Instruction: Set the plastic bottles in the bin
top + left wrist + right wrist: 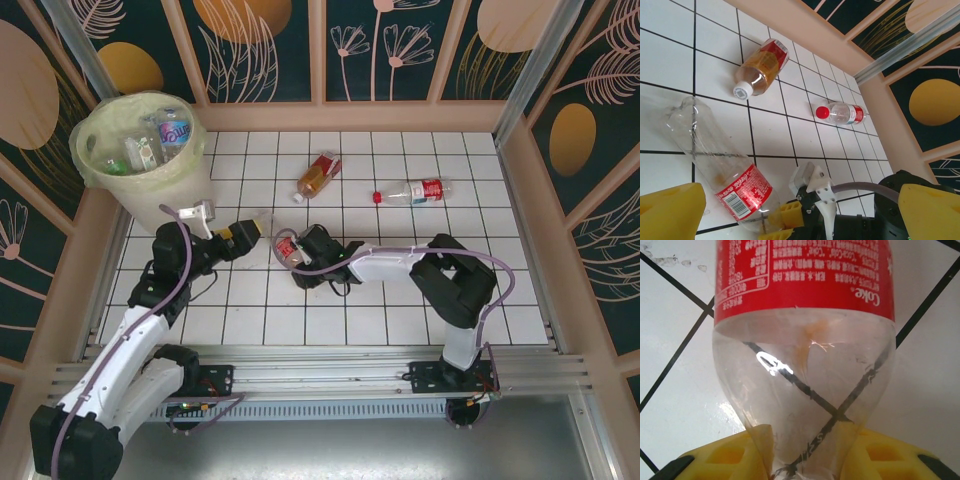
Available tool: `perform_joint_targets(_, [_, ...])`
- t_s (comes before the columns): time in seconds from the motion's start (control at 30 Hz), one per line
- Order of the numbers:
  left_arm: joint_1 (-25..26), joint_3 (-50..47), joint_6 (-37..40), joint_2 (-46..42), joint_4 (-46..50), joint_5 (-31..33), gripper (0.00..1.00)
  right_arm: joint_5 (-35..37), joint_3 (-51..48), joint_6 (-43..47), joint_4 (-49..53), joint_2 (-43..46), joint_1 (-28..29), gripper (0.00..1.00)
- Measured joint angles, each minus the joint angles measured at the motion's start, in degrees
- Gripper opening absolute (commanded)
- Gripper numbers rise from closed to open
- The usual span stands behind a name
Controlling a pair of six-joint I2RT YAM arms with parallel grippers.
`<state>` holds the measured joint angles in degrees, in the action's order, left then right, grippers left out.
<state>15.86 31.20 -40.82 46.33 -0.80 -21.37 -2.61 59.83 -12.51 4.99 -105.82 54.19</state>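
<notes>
— Yellow pads (722,460) of my right hand (805,462) sit closest, pinched narrow on the tapered end of the empty red-label bottle (805,365).

— Where does that leave you against the bin?

— Biggest first. My bin (150,195) stands in the far left corner with several bottles (172,128) already inside. To the right of the bin, on its near side, my left hand (250,232) is spread wide and holds nothing. It sits between the bin and the red-label bottle, which lies flat on the tiles just beyond it. Farther right, level with the bin, lies the amber bottle (318,175). The small clear bottle (412,191) with the red cap lies beyond that, well apart from the bin.

— What worries you?

— The grip. I have only the thin end, and the plastic there looks soft and creased. I'd guess it could fold or slide out once the long body hangs off it. When I lift, the body may swing and knock my left hand, which is just beside it. It could also catch the bin's rim or the bag on the way over and drop outside. I can't tell whether a cap is on that end, because the pads hide it.
</notes>
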Motion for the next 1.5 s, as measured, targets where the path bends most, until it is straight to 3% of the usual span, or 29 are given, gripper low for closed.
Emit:
perform_joint_targets(0.2, [1.01, -2.91, -3.17, 2.14, -4.79, -0.02, 0.97, -2.4, -3.87, -0.94, -2.16, 3.8, -1.86, 0.34])
perform_joint_targets(0.53, [3.02, -6.71, -13.33, 11.02, -18.34, -1.14, 0.97, -14.29, -9.84, -2.97, -9.05, 19.04, -6.97, 0.34])
perform_joint_targets(0.8, [4.04, -6.62, -20.0, 17.44, -30.21, -4.5, 0.97, -23.17, -10.91, -3.28, -10.88, 22.82, -7.21, 0.34])
perform_joint_targets(1.1, [4.52, -5.27, -22.03, 18.58, -33.79, -5.38, 0.83, -29.03, -11.65, -2.95, -11.19, 24.15, -7.37, 0.33])
perform_joint_targets(1.5, [4.52, -3.8, -19.87, 16.65, -31.12, -3.23, 0.63, -30.45, -12.35, -1.29, -10.12, 25.05, -7.39, 0.32])
